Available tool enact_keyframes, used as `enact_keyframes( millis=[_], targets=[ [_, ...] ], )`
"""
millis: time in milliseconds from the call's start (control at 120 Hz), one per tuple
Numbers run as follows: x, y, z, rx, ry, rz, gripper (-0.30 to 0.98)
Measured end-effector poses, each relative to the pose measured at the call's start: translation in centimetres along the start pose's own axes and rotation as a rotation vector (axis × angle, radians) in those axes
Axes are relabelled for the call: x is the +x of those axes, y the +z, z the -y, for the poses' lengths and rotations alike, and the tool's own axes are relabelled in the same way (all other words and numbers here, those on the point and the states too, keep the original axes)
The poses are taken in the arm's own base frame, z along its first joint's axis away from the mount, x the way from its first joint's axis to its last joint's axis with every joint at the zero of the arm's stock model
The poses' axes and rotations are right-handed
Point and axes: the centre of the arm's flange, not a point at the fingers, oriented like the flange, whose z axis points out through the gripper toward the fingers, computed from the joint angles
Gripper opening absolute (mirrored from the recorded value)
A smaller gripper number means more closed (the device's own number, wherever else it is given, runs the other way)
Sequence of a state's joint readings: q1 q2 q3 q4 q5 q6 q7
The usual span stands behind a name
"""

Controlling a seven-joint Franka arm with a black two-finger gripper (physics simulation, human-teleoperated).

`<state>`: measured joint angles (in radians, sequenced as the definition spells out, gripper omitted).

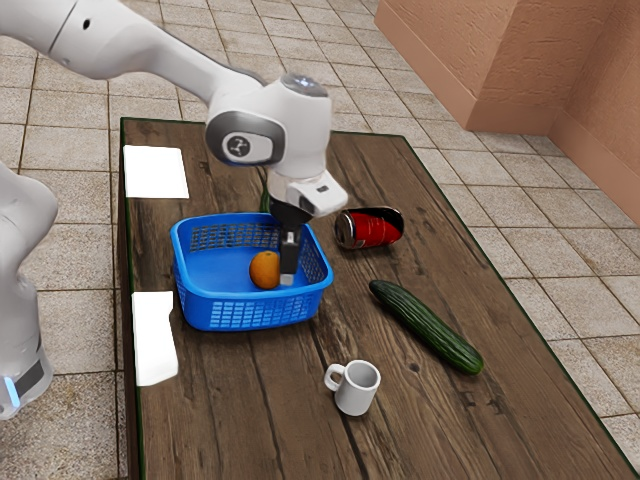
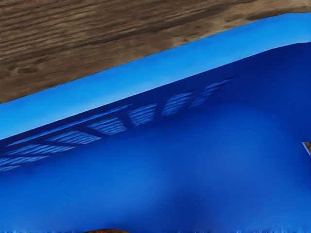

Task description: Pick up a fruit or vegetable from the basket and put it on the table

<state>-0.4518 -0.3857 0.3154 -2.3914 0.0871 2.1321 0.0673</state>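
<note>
Wood table (image 1: 250,400) on tiled floor (image 1: 70,135); orange (image 1: 264,271) inside blue basket (image 1: 240,312), just beside gripper (image 1: 288,279), open or closed I cannot tell; fruit probably light, firm, apt to roll, best taken across its widest part.

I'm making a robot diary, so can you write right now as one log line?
gripper: down in basket, next to orange | grip on orange: can't tell | cucumber, mug: on table

A round orange (image 1: 263,271) lies in the upright, slotted blue basket (image 1: 197,308) on the brown wooden table (image 1: 235,405).
</note>
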Motion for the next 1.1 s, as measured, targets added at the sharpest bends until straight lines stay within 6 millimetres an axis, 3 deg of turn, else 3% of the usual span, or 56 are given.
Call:
enact_keyframes(
  millis=[275,383,600,875,1100],
  targets=[
    [-1.9,0.7,1.3,-0.012,-0.01,0.009,0.69],
    [-2.7,1.3,1.7,-0.015,-0.003,0.019,0.6],
    [-2.3,3.4,1.8,-0.011,0.032,0.049,0.58],
    [-2.2,3.6,1.9,-0.026,0.049,0.041,0.52],
    [-1.9,3.1,1.6,-0.002,0.062,0.027,0.29]
  ],
)
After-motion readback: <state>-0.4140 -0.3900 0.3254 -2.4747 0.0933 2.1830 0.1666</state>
